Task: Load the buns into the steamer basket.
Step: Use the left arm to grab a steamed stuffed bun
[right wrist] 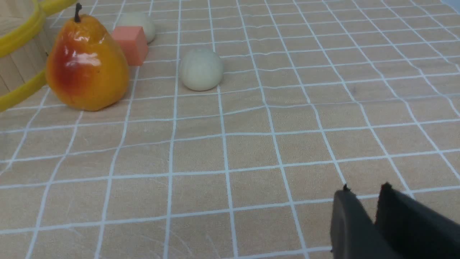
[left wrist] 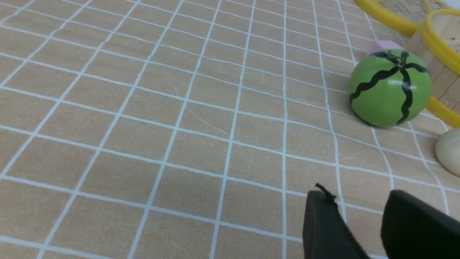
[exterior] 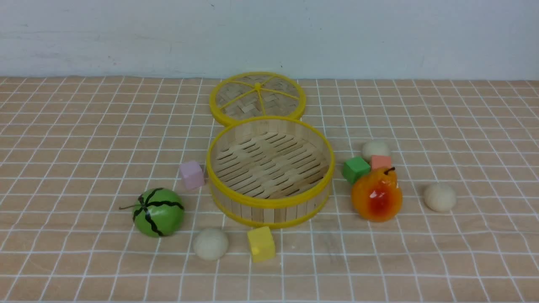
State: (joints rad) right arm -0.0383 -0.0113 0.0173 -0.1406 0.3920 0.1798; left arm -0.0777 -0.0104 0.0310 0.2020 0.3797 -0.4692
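1. Ahead of the left tool (left wrist: 359,196), closer to it than the striped melon (left wrist: 391,90), the first bun (left wrist: 449,151) sits on the worktop (left wrist: 143,144). That tool's fingers stand well apart, with nothing between them.
2. Over to the right tool (right wrist: 364,190): its fingers are nearly together with a thin slit showing, and it holds nothing. Ahead of it and well to the left lies the second bun (right wrist: 201,69), out in the open. The third bun (right wrist: 138,23) sits farther on, behind the salmon cube (right wrist: 130,44) and past the pear (right wrist: 86,64).
3. The steamer basket (exterior: 269,212) is bare inside, and none of the three is in it yet.
4. My read on handling: they look light, soft and doughy, and being round they could roll or dent. I'd come from above and squeeze gently across the widest middle. The right tool would need to spread wider first.
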